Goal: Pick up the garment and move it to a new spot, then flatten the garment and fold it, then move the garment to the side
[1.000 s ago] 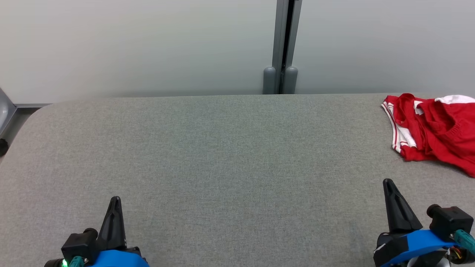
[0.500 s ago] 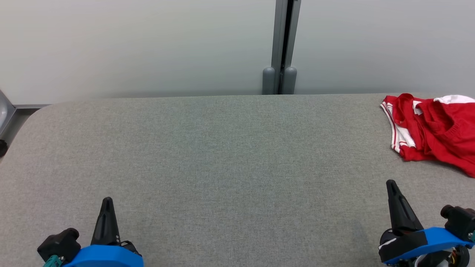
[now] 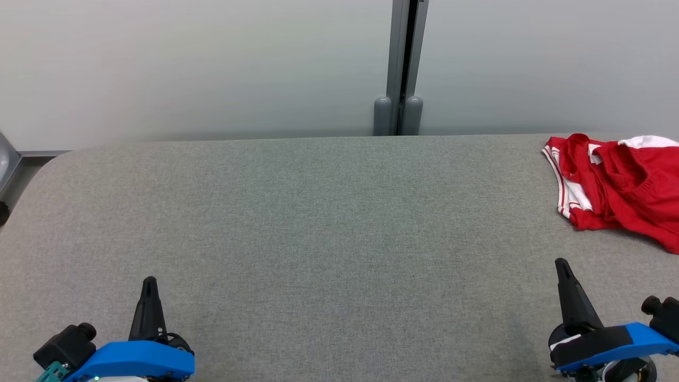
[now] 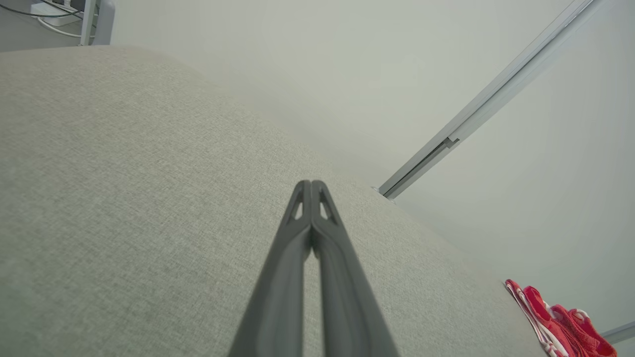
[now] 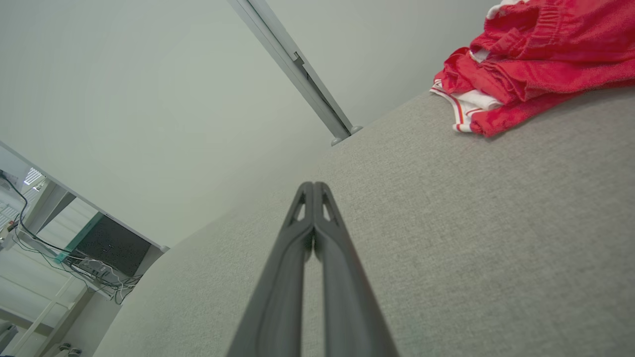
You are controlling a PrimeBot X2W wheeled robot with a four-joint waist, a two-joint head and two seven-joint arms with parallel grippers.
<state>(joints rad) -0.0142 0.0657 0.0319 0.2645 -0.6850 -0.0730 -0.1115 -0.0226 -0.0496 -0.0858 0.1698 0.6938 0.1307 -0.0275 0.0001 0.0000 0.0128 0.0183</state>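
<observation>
While the crumpled red garment lies at the grey surface's far right edge, both pairs of fingers are pressed together, empty. The right fingers sit just short of the garment; the left fingers are well apart from it.

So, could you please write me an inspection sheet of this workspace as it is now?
Surface: grey fabric table, smooth.
Job's things: red garment, crumpled at the far right, not held.
Clutter: nothing seen.
Grippers: left gripper and right gripper both shut, holding nothing, at the near edge.
Cables: loose cables beyond the table, below a dark panel.
Surroundings: pale wall panels, grey post between them.
</observation>
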